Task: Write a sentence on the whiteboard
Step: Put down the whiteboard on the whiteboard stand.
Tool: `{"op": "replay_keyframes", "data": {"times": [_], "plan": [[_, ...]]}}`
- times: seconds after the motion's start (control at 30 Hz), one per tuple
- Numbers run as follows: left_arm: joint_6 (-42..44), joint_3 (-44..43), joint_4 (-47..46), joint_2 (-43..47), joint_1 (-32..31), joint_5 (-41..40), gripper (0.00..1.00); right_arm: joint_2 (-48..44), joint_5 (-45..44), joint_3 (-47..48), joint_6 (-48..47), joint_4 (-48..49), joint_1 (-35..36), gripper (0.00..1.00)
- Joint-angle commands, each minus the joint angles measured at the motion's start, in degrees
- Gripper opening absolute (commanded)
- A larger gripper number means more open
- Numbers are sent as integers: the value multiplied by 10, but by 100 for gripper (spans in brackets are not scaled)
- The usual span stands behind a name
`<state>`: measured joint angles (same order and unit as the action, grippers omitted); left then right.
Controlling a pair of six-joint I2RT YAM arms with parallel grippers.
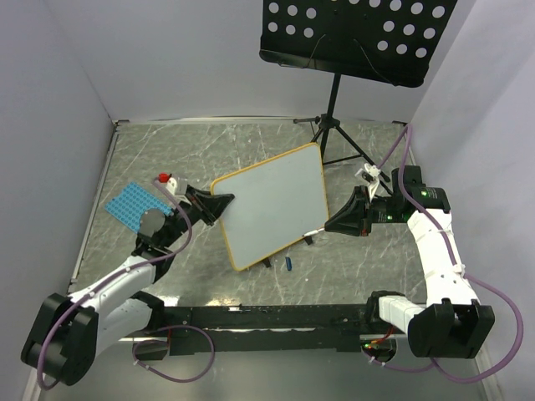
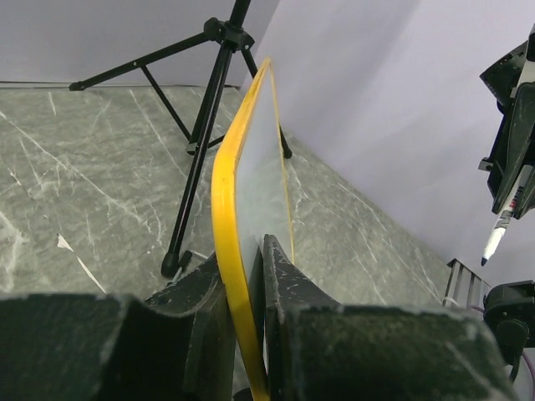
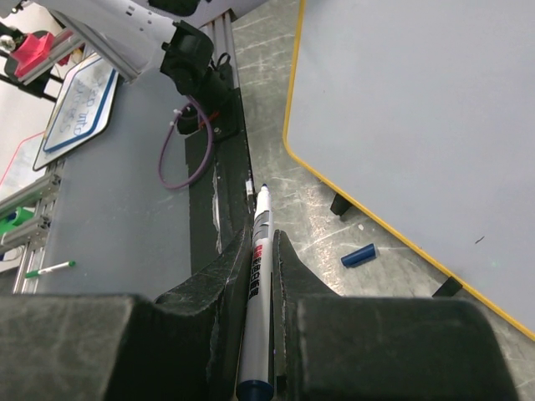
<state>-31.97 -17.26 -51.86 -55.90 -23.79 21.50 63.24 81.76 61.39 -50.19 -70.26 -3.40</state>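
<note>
The whiteboard [image 1: 276,205] stands tilted on its black feet, its white face blank; no sentence shows on it. My left gripper [image 1: 213,205] is shut on the board's left edge. In the left wrist view the yellow frame [image 2: 224,209] runs between the jaws of that gripper [image 2: 247,288]. My right gripper [image 1: 347,219] hovers just right of the board's lower right corner, shut on a white marker [image 3: 261,251]. The marker's uncapped blue tip points past the board's [image 3: 418,117] lower edge, apart from it. The marker's blue cap [image 3: 358,256] lies on the table beside a board foot [image 3: 340,205].
A black perforated music stand [image 1: 355,38] on a tripod [image 2: 201,125] rises behind the board. A blue dotted mat [image 1: 134,205] lies at the left. Grey walls enclose the marbled table [image 1: 167,150].
</note>
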Motion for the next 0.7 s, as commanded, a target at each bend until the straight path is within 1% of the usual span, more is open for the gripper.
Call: {"op": "replay_keyframes", "data": {"times": [0.0,0.17,0.33,0.4,0.5,0.53,0.67], "plan": [[45,-57,22,-23,33,76,1,5,24,3,-34,-8,-4,0],[57,-54,3,-65,66,110,1,3,23,1,-35,-8,-3,0],[42,-17,-42,-90,76,119,1,7,24,2,-39,-12,-4,0],[21,16,-96,-97,76,112,1,8,24,4,-44,-15,-3,0],[-4,59,-147,-110,76,105,1,14,26,9,-50,-22,-3,0],[-9,69,-185,-115,76,105,1,15,27,10,-54,-27,-3,0],[-13,100,-231,-134,75,111,1,21,27,14,-65,-37,-3,0]]}}
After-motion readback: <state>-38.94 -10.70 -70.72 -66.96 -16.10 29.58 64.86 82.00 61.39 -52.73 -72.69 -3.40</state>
